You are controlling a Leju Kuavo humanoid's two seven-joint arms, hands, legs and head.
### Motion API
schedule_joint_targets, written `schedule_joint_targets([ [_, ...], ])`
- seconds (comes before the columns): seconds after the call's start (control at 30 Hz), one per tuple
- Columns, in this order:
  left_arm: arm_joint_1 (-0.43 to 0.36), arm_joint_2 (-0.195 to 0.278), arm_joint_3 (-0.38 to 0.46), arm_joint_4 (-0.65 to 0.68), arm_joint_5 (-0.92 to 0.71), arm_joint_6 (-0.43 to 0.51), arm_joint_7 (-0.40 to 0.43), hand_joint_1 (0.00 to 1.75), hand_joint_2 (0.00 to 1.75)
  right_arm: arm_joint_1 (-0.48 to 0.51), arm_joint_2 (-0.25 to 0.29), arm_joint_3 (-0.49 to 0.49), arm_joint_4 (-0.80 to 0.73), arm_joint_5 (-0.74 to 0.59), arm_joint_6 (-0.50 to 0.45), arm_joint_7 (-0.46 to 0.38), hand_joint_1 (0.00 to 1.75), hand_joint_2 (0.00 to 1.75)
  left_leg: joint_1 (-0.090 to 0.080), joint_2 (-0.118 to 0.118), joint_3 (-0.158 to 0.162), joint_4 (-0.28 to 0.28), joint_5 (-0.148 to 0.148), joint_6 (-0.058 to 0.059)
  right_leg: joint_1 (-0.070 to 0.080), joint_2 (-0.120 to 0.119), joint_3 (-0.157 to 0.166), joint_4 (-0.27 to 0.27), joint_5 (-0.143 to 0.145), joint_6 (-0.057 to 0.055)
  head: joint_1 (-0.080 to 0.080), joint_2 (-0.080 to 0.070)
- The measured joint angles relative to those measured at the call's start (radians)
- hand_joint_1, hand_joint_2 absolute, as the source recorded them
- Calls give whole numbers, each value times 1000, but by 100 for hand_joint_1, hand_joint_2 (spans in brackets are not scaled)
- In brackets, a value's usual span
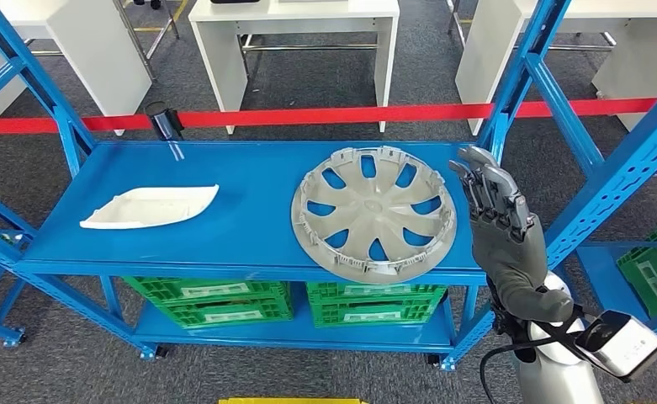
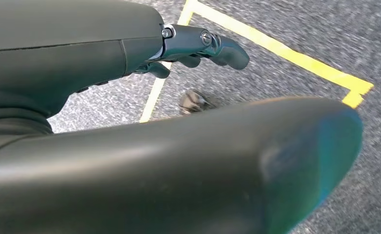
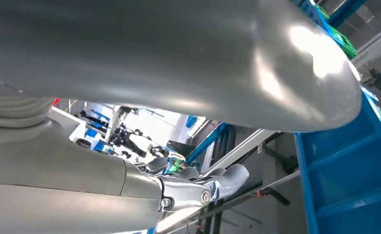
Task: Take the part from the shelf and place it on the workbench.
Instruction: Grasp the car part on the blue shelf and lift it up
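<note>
While my right hand (image 1: 495, 202) hangs raised just beside the hubcap (image 1: 373, 214), I hold nothing with it; the fingers stand upright and close together, palm turned toward the rim, apart from it as far as I can judge. The hubcap lies flat on the blue shelf (image 1: 249, 227), inner face up, its near edge reaching the shelf's front lip; I take it to be the part, since my hand is set at its right rim, though the white panel (image 1: 150, 207) lying flat well to the left could equally count as one. I read this posture as a lining-up: the hand held edge-on so it can slide in at the rim rather than press down on the spokes.

My left hand (image 2: 198, 46) hangs low over grey carpet and yellow floor tape (image 2: 295, 57), fingers open and nearly straight with nothing in them; it is parked because the reach is one-handed for now.

Green crates (image 1: 211, 300) sit on the lower shelf; a red barrier tape (image 1: 333, 114) runs behind the rack, with white tables (image 1: 295, 34) beyond; one of those may be the worktop I must carry to, but I cannot tell which. The lift has not begun.
</note>
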Motion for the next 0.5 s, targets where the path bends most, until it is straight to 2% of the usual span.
schedule_joint_targets([
  [0.07,-1,0,0,1,-4,0,-1,0,0,2,0,0,-2,1,-6,0,0,0,-3,7,15,-75,57,11,3,1,8,1,-15,11,-2,0],
  [0.13,-1,-1,0,1,-5,0,-1,0,0,5,0,0,-5,2,-9,0,0,0,-4,6,17,-82,63,15,8,1,8,1,-22,4,-2,0],
  [0.2,-1,-1,0,0,-6,0,-2,0,0,6,0,0,-6,2,-10,0,0,0,-3,2,20,-84,69,16,10,0,13,-3,-24,-10,-1,0],
  [0.23,-2,-1,0,0,-6,0,-3,0,0,6,0,0,-7,2,-10,0,0,0,-4,1,20,-84,67,19,10,-1,16,-8,-24,-10,-1,0],
  [0.33,-2,-1,1,0,-6,0,-4,0,0,6,0,0,-8,2,-10,0,0,0,-4,-1,22,-84,61,28,10,-2,24,-21,-26,2,0,0],
  [0.5,-2,-2,1,0,-21,6,6,0,0,7,0,0,-11,-5,-9,0,0,0,-4,0,22,-84,59,31,9,-2,28,-29,-25,24,0,0],
])
